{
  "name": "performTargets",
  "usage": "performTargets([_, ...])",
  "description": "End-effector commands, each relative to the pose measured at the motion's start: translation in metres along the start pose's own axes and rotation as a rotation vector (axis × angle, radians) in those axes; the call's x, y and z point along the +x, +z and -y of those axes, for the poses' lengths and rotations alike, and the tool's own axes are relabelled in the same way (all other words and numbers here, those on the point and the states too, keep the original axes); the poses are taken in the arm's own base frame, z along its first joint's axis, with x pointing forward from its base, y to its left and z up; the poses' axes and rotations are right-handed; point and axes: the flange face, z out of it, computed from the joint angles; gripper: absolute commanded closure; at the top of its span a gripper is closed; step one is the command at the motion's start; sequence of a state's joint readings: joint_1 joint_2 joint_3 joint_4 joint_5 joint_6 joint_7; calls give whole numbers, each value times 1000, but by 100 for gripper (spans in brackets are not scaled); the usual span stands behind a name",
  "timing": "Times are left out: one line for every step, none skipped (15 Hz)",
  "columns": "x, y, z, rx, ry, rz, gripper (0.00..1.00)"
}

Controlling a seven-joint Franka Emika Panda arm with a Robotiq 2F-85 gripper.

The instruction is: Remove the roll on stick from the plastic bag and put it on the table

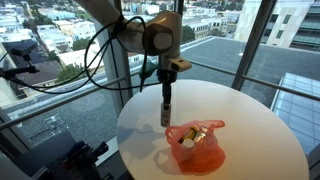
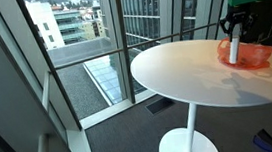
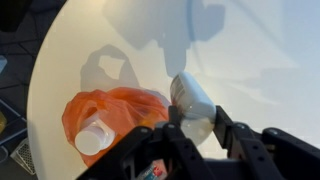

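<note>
My gripper (image 1: 167, 101) is shut on a white roll-on stick (image 3: 192, 101) and holds it upright above the round white table (image 1: 250, 140), just beside the orange plastic bag (image 1: 198, 147). In the wrist view the stick sits between the two black fingers (image 3: 195, 122), with the bag (image 3: 115, 115) to its left. The bag lies open on the table and still holds a white bottle (image 3: 93, 138) and other small items. In an exterior view the stick (image 2: 234, 49) hangs just left of the bag (image 2: 250, 52).
The table (image 2: 186, 76) stands on a single pedestal next to floor-to-ceiling windows (image 2: 83, 51). A tripod with cables (image 1: 20, 70) stands at the window side. Most of the tabletop around the bag is bare.
</note>
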State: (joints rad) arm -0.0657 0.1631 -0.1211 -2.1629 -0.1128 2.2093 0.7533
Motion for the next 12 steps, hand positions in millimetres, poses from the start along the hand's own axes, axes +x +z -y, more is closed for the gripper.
performTargets([3, 24, -5, -8, -10, -28, 87])
performTargets([4, 32, -6, -8, -9, -32, 87])
performTargets([5, 38, -7, -5, -9, -35, 87])
performTargets([7, 44, -9, -2, -4, -33, 87])
performTargets([8, 49, -10, 2, 1, -31, 87])
performTargets([8, 52, -11, 3, 3, -32, 87])
performTargets([8, 52, -12, 6, 5, -31, 87])
performTargets([8, 51, -14, 12, 6, -30, 85])
performTargets([8, 48, -15, 16, 7, -32, 42])
performTargets([7, 40, -17, 22, 2, -35, 37])
performTargets([7, 35, -19, 21, 0, -39, 30])
performTargets([5, 25, -21, 28, -6, -38, 21])
